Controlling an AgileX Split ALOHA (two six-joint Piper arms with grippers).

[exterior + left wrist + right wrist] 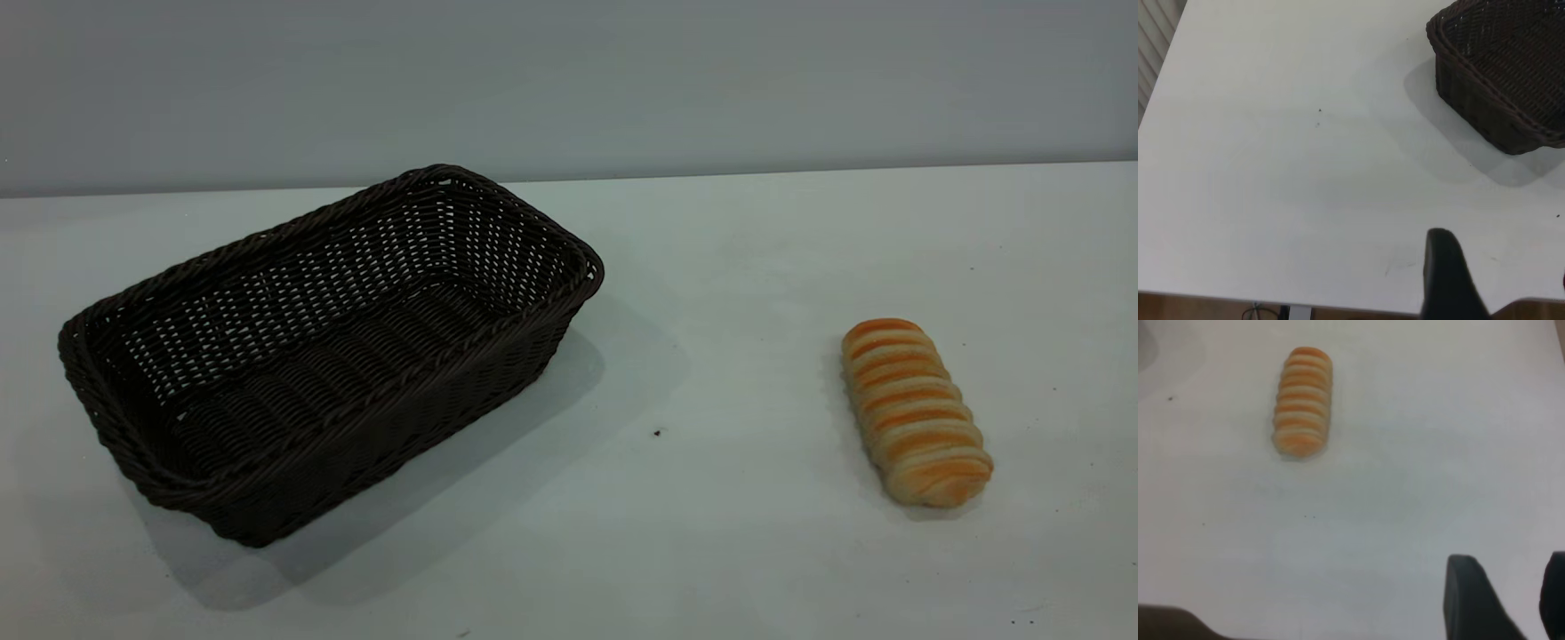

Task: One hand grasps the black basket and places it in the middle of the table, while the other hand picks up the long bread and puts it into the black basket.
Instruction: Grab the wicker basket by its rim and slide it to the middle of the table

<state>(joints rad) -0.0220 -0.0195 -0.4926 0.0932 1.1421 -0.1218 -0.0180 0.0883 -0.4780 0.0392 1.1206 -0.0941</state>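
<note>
Bench [729, 551]: plain white top carrying both task items, a few dark specks on it. Neither arm shows in the exterior view.

Black wicker basket [329, 347]: sits on the exterior view's left half, skewed diagonally, upright, empty. Not yet at bench centre. Risk: the flared open-weave sides and braided rim give a thin, slanted grip line. A pinch on one rim only would likely tip or swing the basket, since it is large vs. the end effector. Dragging instead of lifting could rotate it further off-axis.

Long bread [916, 411]: ridged orange-and-cream roll lying flat on the exterior view's right, well apart from the basket, untouched. Risk: soft item, so an over-tight squeeze would likely dent it. A grasp along its long axis could slip off the rounded ends; approach across the width is safer. If the bread is released before the basket is placed, it may land on the bench.

Left end effector [1498, 280]: only one dark finger [1446, 273] is clear at the frame edge, above bare bench near its edge, away from the basket [1501, 73]. Opening: open.

Right end effector [1511, 600]: two dark fingers [1468, 597] with a clear gap between, i.e. spread apart, holding nothing. Bread [1303, 401] lies well ahead of it.
</note>
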